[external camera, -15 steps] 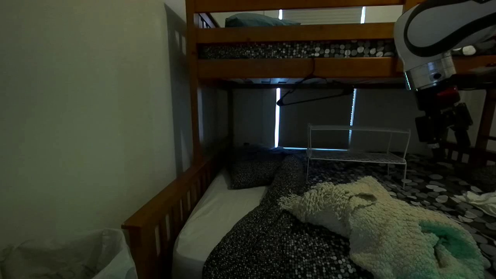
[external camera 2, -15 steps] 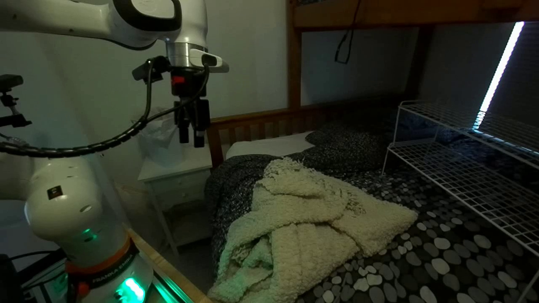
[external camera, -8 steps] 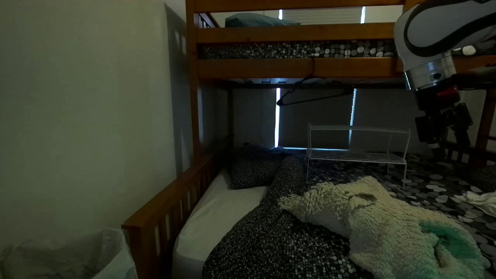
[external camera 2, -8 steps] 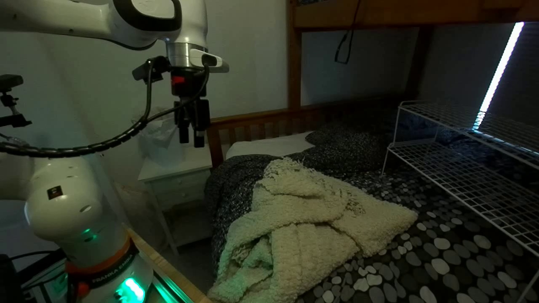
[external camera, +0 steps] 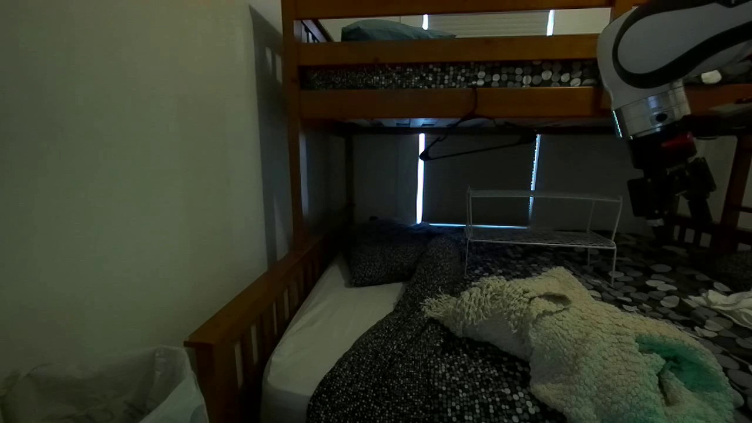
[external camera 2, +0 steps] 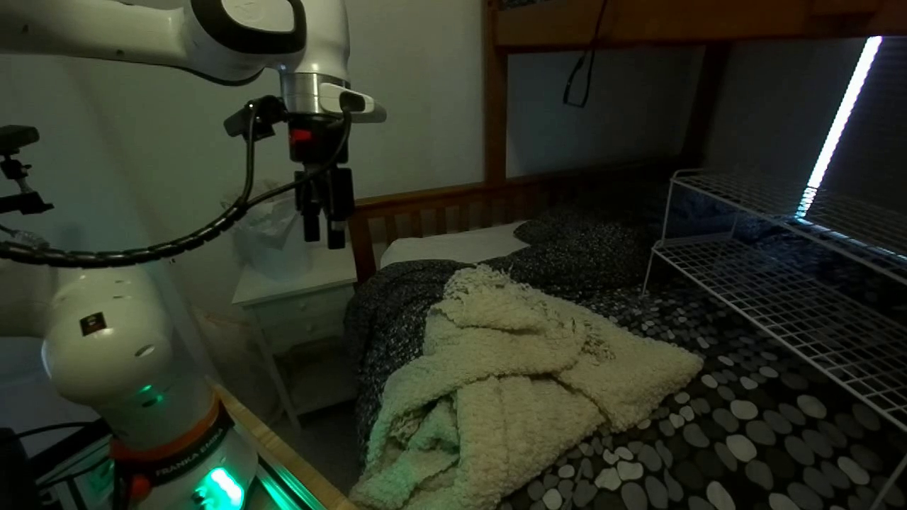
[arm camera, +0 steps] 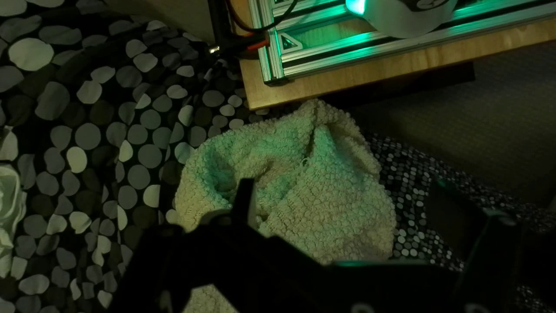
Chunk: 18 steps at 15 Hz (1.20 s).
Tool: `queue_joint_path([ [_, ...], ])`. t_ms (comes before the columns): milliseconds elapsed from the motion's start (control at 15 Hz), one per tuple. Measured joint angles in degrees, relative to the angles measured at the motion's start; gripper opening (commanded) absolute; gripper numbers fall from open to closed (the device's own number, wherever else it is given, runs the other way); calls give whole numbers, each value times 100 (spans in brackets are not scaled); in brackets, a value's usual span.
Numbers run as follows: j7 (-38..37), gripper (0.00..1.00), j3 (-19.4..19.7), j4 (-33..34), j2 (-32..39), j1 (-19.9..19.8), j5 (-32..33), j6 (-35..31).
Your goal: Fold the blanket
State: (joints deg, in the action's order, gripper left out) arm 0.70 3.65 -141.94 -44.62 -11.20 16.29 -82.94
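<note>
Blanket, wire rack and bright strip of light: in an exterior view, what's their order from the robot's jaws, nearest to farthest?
1. Blanket: below and right of the open jaws.
2. Wire rack: farther right, past the blanket.
3. Bright strip of light: picture's far right, behind the wire rack.

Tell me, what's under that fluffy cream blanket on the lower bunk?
Dark bedding with pale spots shows past the edges of the blanket, so it seems to rest on that; anything beneath its middle or tucked inside its folds is hidden.
</note>
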Motion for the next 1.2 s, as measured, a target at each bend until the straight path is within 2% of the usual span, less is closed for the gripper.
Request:
queue_joint_path([
  [200, -281, 100, 48, -433, 6, -1, 48, -562],
  [600, -1163, 100, 85, -1861, 208, -150, 239, -2765],
  [1000, -1317, 100, 203, -1770, 1460, -732, 789, -4530],
  [1200, -1275, 100, 361, -1742, 2150, -847, 797, -4999],
])
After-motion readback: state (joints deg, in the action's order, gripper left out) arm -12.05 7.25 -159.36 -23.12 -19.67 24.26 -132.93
